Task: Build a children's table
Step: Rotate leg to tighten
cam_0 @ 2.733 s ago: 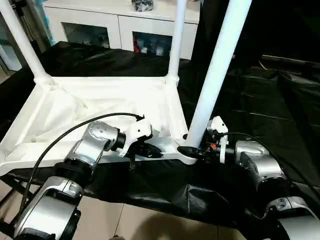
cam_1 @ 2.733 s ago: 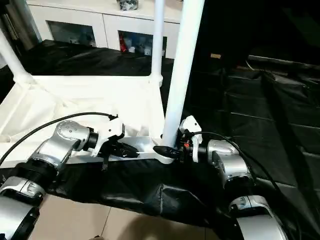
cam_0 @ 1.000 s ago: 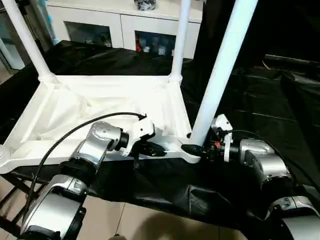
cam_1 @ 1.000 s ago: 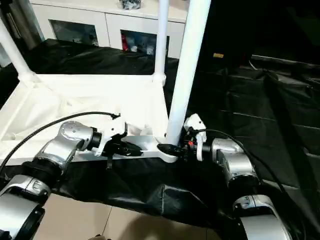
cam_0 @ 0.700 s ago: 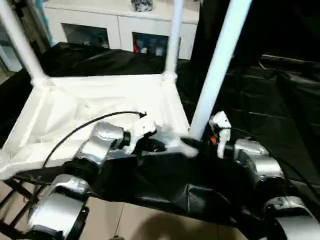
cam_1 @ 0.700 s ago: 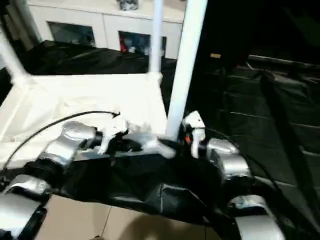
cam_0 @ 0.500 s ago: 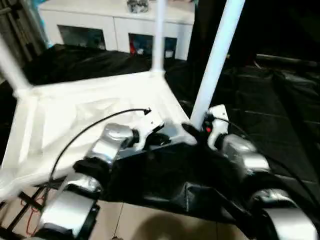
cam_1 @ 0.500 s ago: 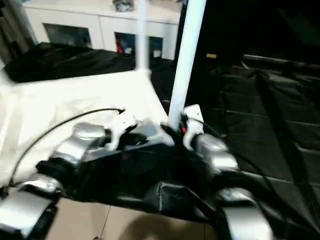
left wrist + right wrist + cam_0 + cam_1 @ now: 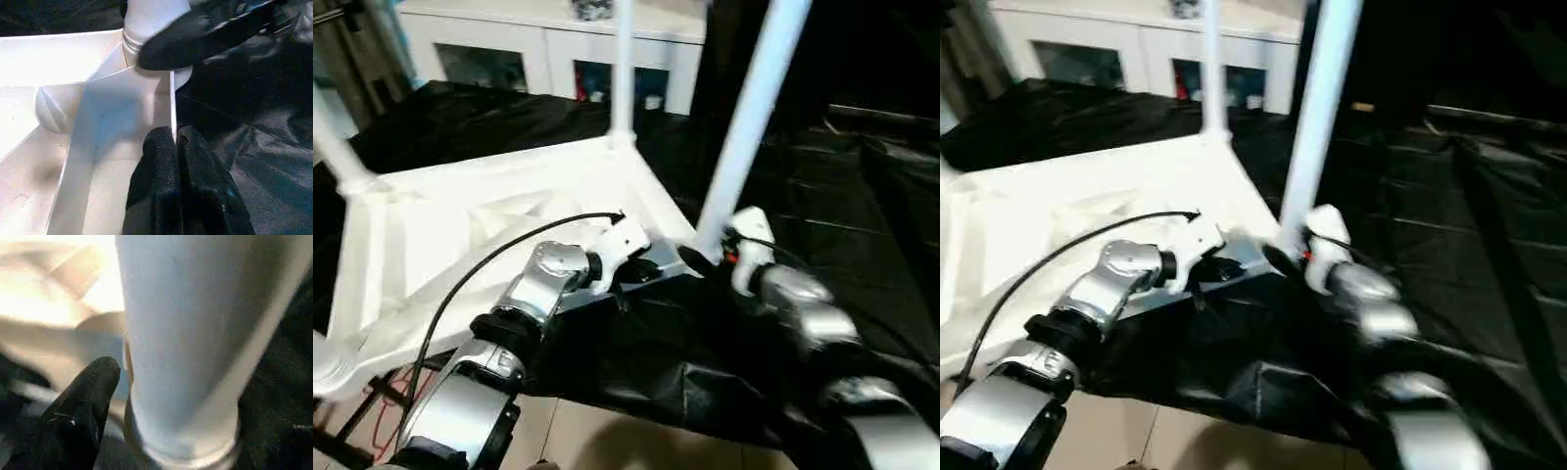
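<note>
The children's table lies upside down on the black cloth, its ribbed white top (image 9: 460, 225) facing up at me. Three legs stand in corner sockets: the near right leg (image 9: 749, 117), the far right one (image 9: 623, 69) and a left one (image 9: 333, 147). My left gripper (image 9: 168, 134) is shut on the thin near rim (image 9: 172, 103) of the top, close to the near right corner. My right gripper (image 9: 700, 257) sits open at the foot of the near right leg (image 9: 195, 333); one black finger (image 9: 93, 391) lies beside the leg and the other is hidden behind it.
A white cabinet (image 9: 548, 49) with glass-fronted compartments stands behind the work. The black cloth (image 9: 822, 176) spreads wide to the right, with its front edge hanging over the tiled floor (image 9: 607, 431). A black cable (image 9: 480, 274) loops over my left forearm.
The tabletop has swung on the cloth: its near right corner now lies farther from me and its near edge runs slanted. Both grippers went along with that corner.
</note>
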Controlling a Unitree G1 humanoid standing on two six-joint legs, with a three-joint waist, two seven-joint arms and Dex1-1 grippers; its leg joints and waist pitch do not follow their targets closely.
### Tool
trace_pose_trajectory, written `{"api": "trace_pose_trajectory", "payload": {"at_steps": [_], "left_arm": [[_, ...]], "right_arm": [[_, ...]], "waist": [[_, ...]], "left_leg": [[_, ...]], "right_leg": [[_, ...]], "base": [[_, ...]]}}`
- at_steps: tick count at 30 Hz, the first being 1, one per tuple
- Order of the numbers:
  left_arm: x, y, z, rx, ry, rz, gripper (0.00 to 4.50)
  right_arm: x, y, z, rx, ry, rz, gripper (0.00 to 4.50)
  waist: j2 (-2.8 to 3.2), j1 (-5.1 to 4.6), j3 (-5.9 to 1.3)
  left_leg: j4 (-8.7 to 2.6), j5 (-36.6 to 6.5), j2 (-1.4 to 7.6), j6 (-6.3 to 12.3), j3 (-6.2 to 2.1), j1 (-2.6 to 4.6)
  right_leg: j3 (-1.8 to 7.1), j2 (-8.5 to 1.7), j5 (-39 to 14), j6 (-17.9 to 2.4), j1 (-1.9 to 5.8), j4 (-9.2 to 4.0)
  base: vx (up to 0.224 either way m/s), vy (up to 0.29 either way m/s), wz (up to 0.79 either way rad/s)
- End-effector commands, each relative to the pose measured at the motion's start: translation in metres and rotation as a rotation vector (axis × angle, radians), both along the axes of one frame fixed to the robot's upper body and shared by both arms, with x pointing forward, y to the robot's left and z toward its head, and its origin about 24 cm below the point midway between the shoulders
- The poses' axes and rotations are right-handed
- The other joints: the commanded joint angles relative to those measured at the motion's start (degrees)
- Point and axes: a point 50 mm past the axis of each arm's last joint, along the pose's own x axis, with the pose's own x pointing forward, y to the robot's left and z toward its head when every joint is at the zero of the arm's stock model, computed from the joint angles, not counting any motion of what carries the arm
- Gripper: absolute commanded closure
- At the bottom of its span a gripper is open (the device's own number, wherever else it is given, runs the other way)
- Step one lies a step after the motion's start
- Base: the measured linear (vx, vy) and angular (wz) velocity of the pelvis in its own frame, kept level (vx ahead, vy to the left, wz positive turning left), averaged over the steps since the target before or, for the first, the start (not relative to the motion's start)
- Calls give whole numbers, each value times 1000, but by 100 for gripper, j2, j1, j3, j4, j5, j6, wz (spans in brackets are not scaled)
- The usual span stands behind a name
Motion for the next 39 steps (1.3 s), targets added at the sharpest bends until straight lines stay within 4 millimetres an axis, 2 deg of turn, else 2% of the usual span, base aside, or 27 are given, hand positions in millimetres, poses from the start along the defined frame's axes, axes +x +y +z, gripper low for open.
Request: {"api": "trace_pose_trajectory", "payload": {"at_steps": [1, 3, 4, 5, 6, 9, 10, 12, 15, 17, 18, 20, 21, 22, 25, 26, 27, 28, 29, 33, 34, 35, 39], "left_arm": [[-1, -12, 4, -20, -26, -32, 450], [-2, -11, 4, -18, -24, -38, 450], [-2, -11, 4, -17, -26, -39, 450], [-2, -11, 3, -17, -27, -39, 450], [-2, -10, 3, -13, -24, -50, 450], [-3, -8, 2, -10, -23, -70, 450], [-4, -7, 2, -10, -20, -83, 450], [-4, -5, 2, -7, -17, -94, 450], [-6, -4, 2, -7, -13, -118, 450], [-10, 0, 2, -14, 7, -182, 450], [-10, 0, 2, -14, 7, -182, 450], [-13, 4, 3, -14, 24, -235, 450], [-16, 9, 4, -4, 35, -283, 450], [-17, 10, 4, 0, 37, -295, 450], [-19, 14, 4, 15, 44, -318, 450], [-19, 19, 4, 29, 43, -323, 450], [-19, 22, 4, 37, 44, -326, 450], [-19, 23, 4, 39, 45, -327, 450], [-19, 25, 3, 47, 44, -328, 450], [-20, 33, 2, 66, 48, -330, 450], [-20, 34, 3, 66, 50, -330, 450], [-20, 34, 3, 66, 52, -332, 450], [-21, 37, 3, 64, 58, -332, 450]], "right_arm": [[-9, 1, -6, -2, 33, 92, 80], [-15, -21, 0, -22, 22, 122, 80], [-17, -26, 1, -22, 22, 132, 80], [-19, -30, 3, -23, 16, 140, 80], [-23, -42, 8, -20, 15, 150, 80], [-29, -51, 13, -19, 11, 179, 80], [-30, -53, 15, -23, 1, 192, 80], [-32, -54, 18, -29, -19, 202, 80], [-31, -53, 21, -20, -35, 198, 62], [-29, -50, 25, 45, -15, 203, 41], [-29, -50, 25, 45, -15, 203, 34], [-29, -44, 25, 39, -2, 242, 16], [-30, -38, 23, -14, -3, 282, 7], [-30, -37, 23, -27, -6, 289, 7], [-29, -34, 22, -43, -5, 302, 7], [-29, -32, 21, -53, -1, 317, 7], [-29, -30, 21, -53, 6, 330, 7], [-29, -30, 21, -52, 7, 333, 7], [-29, -28, 21, -52, 13, 344, 7], [-29, -22, 18, -55, 37, 385, 7], [-29, -20, 18, -48, 40, 390, 32], [-28, -18, 17, -41, 43, 395, 32], [-25, -9, 18, -21, 42, 419, 77]], "waist": [[-29, -20, -324], [-12, 8, -322], [-32, 14, -321], [-17, 14, -324], [-35, 8, -325], [-18, 16, -326], [-33, 17, -323], [-11, 17, -330], [-6, 8, -349], [0, 23, -353], [-6, 32, -353], [11, 42, -355], [17, 48, -347], [-34, 53, -339], [0, 54, -336], [-61, 50, -330], [-30, 59, -324], [-24, 57, -323], [-40, 53, -325], [-41, 52, -333], [-40, 48, -337], [-39, 46, -336], [-38, 23, -328]], "left_leg": [[-293, -987, 124, 495, 18, 19], [-288, -1013, 124, 509, 18, 25], [-284, -1016, 125, 535, 19, 20], [-280, -1004, 118, 546, 15, 7], [-278, -991, 116, 570, 13, -1], [-267, -1002, 120, 613, 11, -1], [-261, -1003, 113, 622, 10, -13], [-259, -952, 115, 624, 7, -17], [-247, -822, 121, 647, 4, -17], [-239, -792, 116, 690, 12, -13], [-241, -734, 129, 725, 6, -30], [-236, -704, 142, 720, 4, -20], [-241, -761, 146, 701, 7, -22], [-248, -783, 140, 663, 11, -29], [-255, -914, 150, 562, 18, -3], [-257, -924, 149, 565, 27, -6], [-268, -919, 151, 535, 12, -14], [-269, -936, 151, 510, 12, -7], [-267, -932, 150, 504, 14, -12], [-257, -834, 144, 512, 14, -22], [-252, -790, 140, 527, 14, -30], [-252, -778, 140, 536, 14, -31], [-256, -849, 144, 500, 17, -19]], "right_leg": [[250, -337, -385, -1355, 341, -404], [246, -330, -468, -1328, 342, -415], [242, -326, -481, -1317, 344, -421], [240, -326, -468, -1306, 355, -417], [231, -323, -474, -1295, 359, -422], [220, -314, -543, -1291, 354, -437], [216, -319, -590, -1281, 358, -437], [213, -320, -595, -1274, 351, -435], [207, -316, -365, -1366, 341, -399], [210, -306, -212, -1432, 349, -382], [202, -307, -117, -1458, 352, -360], [200, -312, -39, -1491, 339, -345], [200, -323, -92, -1504, 337, -354], [197, -325, -228, -1462, 335, -351], [213, -333, -453, -1416, 313, -375], [214, -326, -471, -1397, 313, -383], [211, -335, -548, -1371, 313, -371], [212, -339, -597, -1345, 311, -378], [216, -337, -592, -1335, 314, -375], [220, -338, -439, -1331, 320, -350], [219, -338, -360, -1346, 329, -338], [216, -336, -344, -1349, 326, -337], [215, -337, -501, -1360, 311, -347]], "base": [[0, 0, 0], [0, 0, 0], [0, 0, 0], [0, 0, 0], [0, 0, 0], [0, 0, 0], [0, 0, 0], [0, 0, 0], [0, 0, 0], [0, 0, 0], [0, 0, 0], [0, 0, 0], [0, 0, 0], [0, 0, 0], [0, 0, 0], [0, 0, 0], [0, 0, 0], [0, 0, 0], [0, 0, 0], [0, 0, 0], [0, 0, 0], [0, 0, 0], [0, 0, 0]]}}
